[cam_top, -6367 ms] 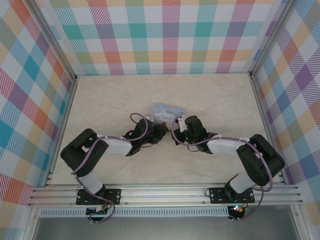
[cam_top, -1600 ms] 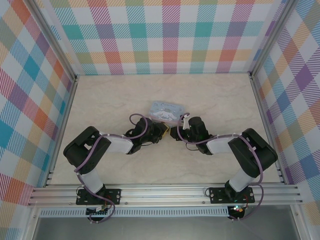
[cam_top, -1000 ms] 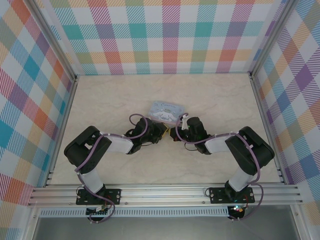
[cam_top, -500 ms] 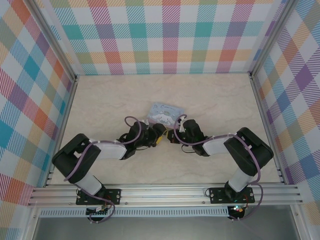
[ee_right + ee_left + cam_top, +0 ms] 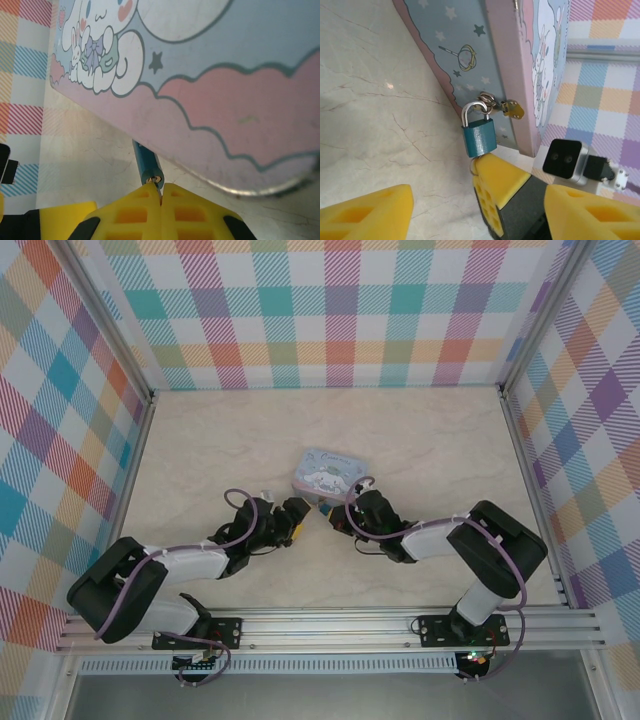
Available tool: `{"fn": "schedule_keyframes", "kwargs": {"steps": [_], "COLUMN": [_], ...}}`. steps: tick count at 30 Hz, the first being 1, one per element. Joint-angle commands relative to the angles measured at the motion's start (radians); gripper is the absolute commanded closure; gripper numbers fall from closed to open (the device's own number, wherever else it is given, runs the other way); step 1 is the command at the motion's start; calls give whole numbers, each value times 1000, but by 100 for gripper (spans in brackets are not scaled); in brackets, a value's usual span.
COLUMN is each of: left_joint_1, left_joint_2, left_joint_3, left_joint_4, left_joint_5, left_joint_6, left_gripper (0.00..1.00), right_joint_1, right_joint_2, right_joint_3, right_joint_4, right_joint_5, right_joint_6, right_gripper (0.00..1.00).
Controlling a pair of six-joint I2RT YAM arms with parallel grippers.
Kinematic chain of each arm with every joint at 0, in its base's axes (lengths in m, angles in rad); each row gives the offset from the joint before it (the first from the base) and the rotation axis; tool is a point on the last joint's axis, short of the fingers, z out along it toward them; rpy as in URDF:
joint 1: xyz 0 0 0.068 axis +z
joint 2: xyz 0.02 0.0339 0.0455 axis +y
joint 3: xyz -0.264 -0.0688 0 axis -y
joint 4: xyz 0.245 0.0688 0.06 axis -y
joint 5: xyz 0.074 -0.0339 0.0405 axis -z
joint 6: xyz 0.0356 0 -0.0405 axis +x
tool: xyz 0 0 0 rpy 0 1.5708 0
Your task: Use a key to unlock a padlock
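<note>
**A:** Two things, operator: where is your lock, and how do your grippers stand?

**B:** Your small teal-blue metal padlock (image 5: 480,140) is hooked by its silver shackle through the clasp ring on the side wall of the pale blue, cartoon-printed rectangular tin (image 5: 332,469). The tin lies flat on the cream marble-patterned table (image 5: 430,440).

**A:** And the lock against your tool?

**B:** Your right gripper (image 5: 161,194) has its yellow fingers pressed together. Their tips touch the padlock's brassy end, the end away from the shackle. You cannot tell whether the thin dark key is pinched there, because the pads hide that spot.

**A:** What about the left?

**B:** Your left gripper (image 5: 296,519) has its fingers spread wide and holds nothing. The padlock sits just ahead of the gap between them, not touching either finger. The two grippers face each other near the tin's near edge.
</note>
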Motion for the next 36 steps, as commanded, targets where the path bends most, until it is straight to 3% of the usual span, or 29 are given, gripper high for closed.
{"fn": "schedule_keyframes", "kwargs": {"steps": [1, 6, 23, 36], "left_joint_1": [7, 6, -25, -51], "left_joint_2": [32, 86, 380, 412], "left_joint_3": [-11, 0, 83, 107], "left_joint_4": [118, 191, 479, 473], "left_joint_5": [1, 9, 30, 2], "left_joint_6": [-41, -59, -121, -127], "left_gripper": [38, 49, 49, 56], "right_joint_1": [22, 37, 46, 47], "right_joint_2": [-9, 7, -1, 2], "right_joint_3": [-11, -10, -3, 4], "right_joint_4": [21, 38, 19, 12], "right_joint_5": [56, 76, 98, 98], "right_joint_6": [72, 121, 200, 201], "right_gripper": [100, 100, 100, 100]}}
